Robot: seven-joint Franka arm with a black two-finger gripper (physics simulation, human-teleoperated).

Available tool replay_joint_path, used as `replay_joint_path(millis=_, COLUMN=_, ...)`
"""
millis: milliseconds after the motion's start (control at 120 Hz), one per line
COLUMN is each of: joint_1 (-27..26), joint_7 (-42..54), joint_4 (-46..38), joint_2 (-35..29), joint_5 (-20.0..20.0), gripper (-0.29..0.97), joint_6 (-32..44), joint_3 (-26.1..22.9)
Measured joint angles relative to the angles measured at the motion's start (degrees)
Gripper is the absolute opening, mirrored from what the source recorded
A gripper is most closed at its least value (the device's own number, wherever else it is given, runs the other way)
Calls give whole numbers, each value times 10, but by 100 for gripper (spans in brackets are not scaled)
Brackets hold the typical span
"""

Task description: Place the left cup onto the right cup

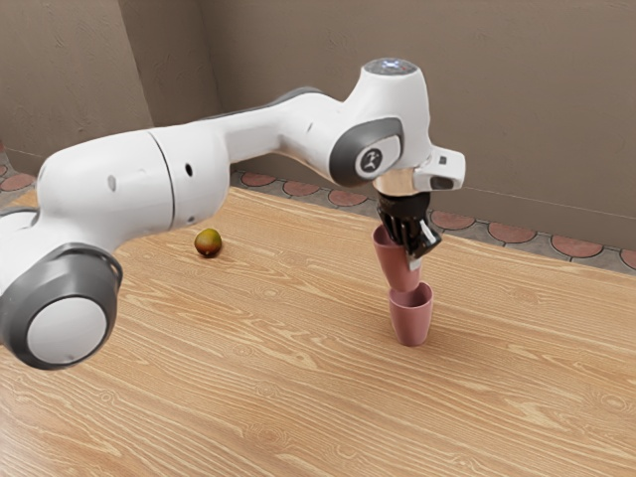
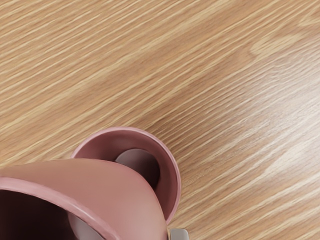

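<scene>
Two dusty pink cups show in the exterior view. One cup stands upright on the wooden table. The other cup hangs tilted just above it, its base dipping into the standing cup's mouth. My black gripper is shut on the upper cup's rim. In the wrist view the held cup is large and close under my hand. Past it lies the open mouth of the standing cup, partly covered.
A small yellow-green fruit lies on the table toward the exterior view's left, far from the cups. The table's back edge meets a patterned floor and a plain wall behind.
</scene>
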Motion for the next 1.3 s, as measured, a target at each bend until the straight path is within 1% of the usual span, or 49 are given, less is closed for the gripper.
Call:
replay_joint_path(millis=592, joint_1=-6, joint_7=-1, joint_4=0, joint_2=39, joint_5=3, gripper=-9, joint_6=24, joint_3=4)
replay_joint_path(millis=642, joint_1=-7, joint_7=-1, joint_4=0, joint_2=41, joint_5=4, gripper=-2, joint_6=24, joint_3=4)
replay_joint_path(millis=792, joint_1=-8, joint_7=1, joint_4=0, joint_2=43, joint_5=7, gripper=30, joint_6=28, joint_3=3)
replay_joint_path(millis=908, joint_1=-8, joint_7=2, joint_4=-2, joint_2=39, joint_5=8, gripper=46, joint_6=30, joint_3=3)
replay_joint_path(millis=1058, joint_1=-8, joint_7=3, joint_4=-14, joint_2=6, joint_5=9, gripper=57, joint_6=31, joint_3=3)
replay_joint_path(millis=1192, joint_1=-5, joint_7=4, joint_4=-68, joint_2=-63, joint_5=7, gripper=62, joint_6=30, joint_3=3)
replay_joint_path(millis=1300, joint_1=10, joint_7=6, joint_4=-146, joint_2=-137, joint_5=5, gripper=64, joint_6=30, joint_3=4)
